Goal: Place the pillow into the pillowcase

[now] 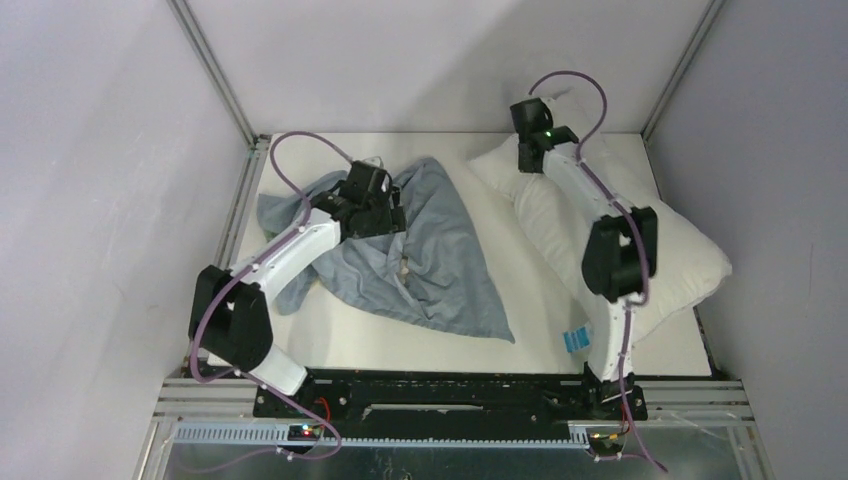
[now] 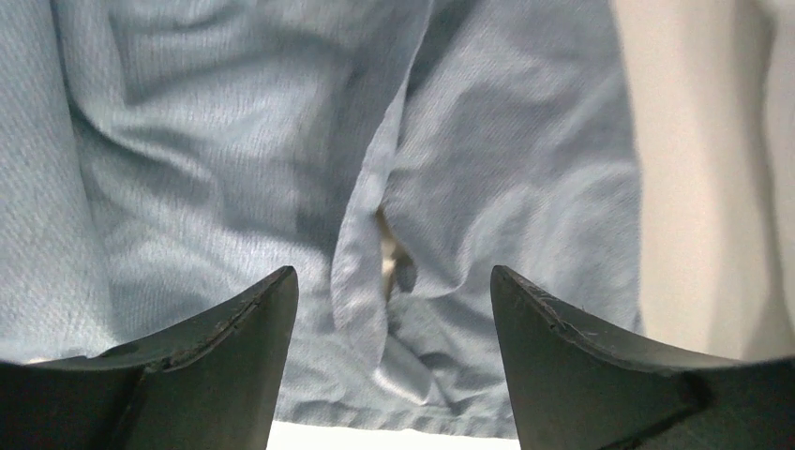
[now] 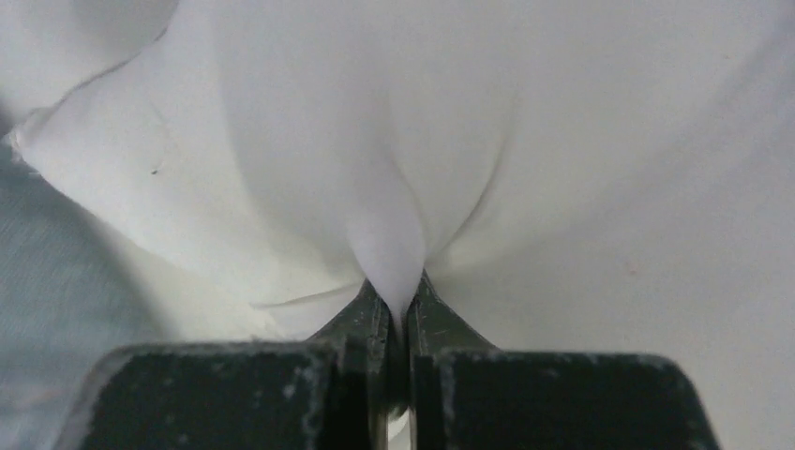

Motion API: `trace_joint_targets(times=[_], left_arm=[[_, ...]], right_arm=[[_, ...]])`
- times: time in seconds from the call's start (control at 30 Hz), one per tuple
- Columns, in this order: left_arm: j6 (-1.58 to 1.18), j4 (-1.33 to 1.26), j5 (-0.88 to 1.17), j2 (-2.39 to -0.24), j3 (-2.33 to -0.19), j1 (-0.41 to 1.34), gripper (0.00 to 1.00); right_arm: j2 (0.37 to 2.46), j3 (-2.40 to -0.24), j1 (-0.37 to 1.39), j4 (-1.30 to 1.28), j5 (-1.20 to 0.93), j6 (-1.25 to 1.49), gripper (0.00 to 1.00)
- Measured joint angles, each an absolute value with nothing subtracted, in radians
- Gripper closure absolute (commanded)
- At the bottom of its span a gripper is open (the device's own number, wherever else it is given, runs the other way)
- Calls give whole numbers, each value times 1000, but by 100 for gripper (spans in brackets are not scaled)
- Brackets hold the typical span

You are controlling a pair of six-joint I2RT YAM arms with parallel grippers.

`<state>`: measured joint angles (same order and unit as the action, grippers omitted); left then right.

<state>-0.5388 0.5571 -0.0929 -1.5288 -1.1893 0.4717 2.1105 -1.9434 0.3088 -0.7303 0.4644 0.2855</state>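
white table (image 1: 535,285); right tool (image 3: 403,298) pinches pillow (image 3: 394,141)

The blue-grey pillowcase (image 1: 445,275) lay crumpled under the left arm (image 1: 300,240), the white pillow (image 1: 690,260) under the right arm (image 1: 598,205).

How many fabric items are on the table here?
2. The wrinkled blue-grey fabric pillowcase lies left, beneath the open left gripper; the plump off-white rectangular pillow lies right, pinched by the right gripper.
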Motion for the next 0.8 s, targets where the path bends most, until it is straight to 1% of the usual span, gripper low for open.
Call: trace_joint_targets(times=[0.2,0.33,0.43,0.53,0.57,0.63,0.67,0.7,0.73,0.8], left_arm=[[-539,557,-63,-1589,-1352,465,21],[-542,541,-21,-1618,-1423,468,24],[-547,525,6,-1635,-1446,496,28],[-560,509,27,-1650,-1446,572,39],[-567,495,33,-1658,-1443,613,43],[-577,468,35,-1665,-1419,677,50],[-583,454,35,-1665,-1398,701,52],[-589,437,37,-1665,-1369,721,53],[-597,425,40,-1665,-1340,732,53],[-612,409,58,-1662,-1268,744,52]], right_arm=[[1707,-1613,374,-702,312,235,100],[1498,-1487,458,-712,225,216,100],[1428,-1435,509,-709,178,213,100],[1419,-1405,524,-710,161,216,100],[1419,-1396,527,-710,160,220,93],[1419,-1382,532,-729,162,225,56],[1415,-1378,538,-743,163,231,43],[1412,-1375,543,-748,167,239,33],[1407,-1373,553,-751,175,237,26],[1394,-1374,588,-744,189,237,19]])
